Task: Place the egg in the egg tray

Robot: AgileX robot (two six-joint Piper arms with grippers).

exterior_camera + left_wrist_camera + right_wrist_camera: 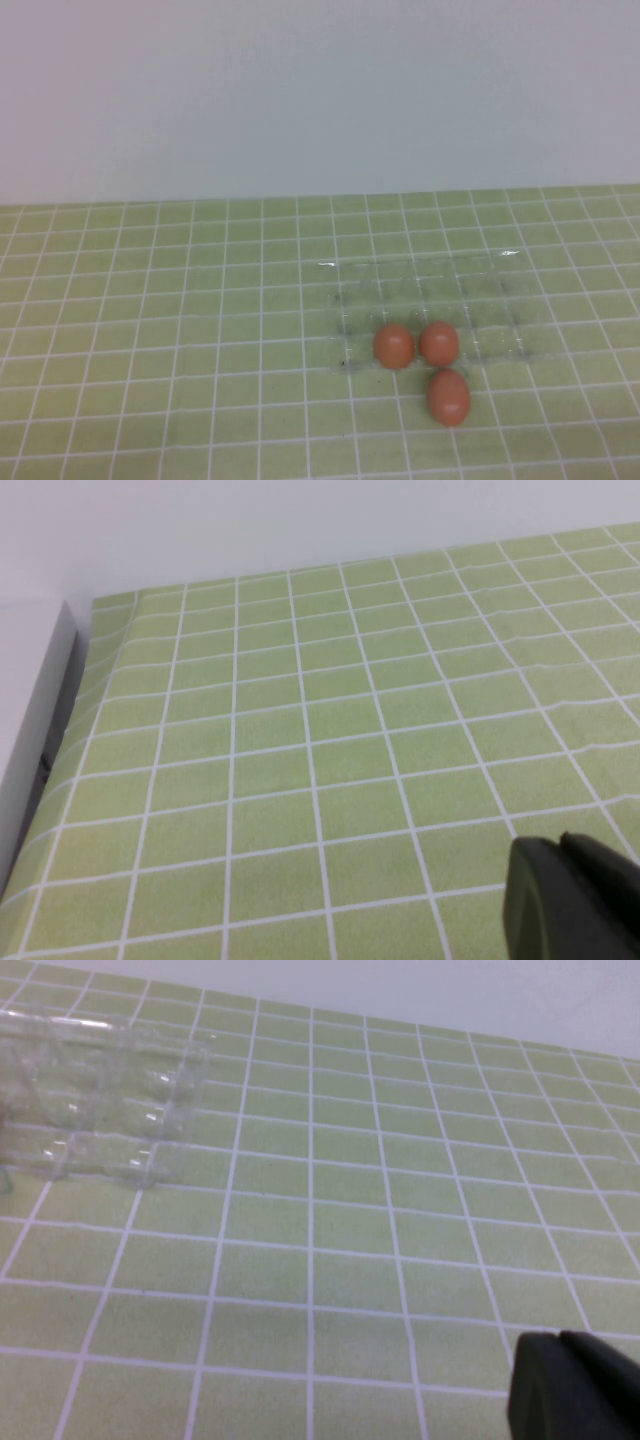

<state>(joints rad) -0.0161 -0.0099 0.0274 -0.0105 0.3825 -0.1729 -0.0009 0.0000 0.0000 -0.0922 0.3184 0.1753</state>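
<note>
In the high view a clear plastic egg tray [430, 300] lies right of the table's centre. Two orange-brown eggs [393, 345] [439, 343] sit side by side in its near row of cups. A third egg [448, 396] lies on the cloth just in front of the tray. Neither arm shows in the high view. My left gripper [562, 845] is shut and empty over bare cloth. My right gripper [557, 1338] is shut and empty; its wrist view shows one end of the tray [90, 1100] some way off, with no eggs in sight.
A green cloth with a white grid [200, 350] covers the table, with a pale wall [320, 90] behind. In the left wrist view the table's edge and a white panel [30, 710] run along one side.
</note>
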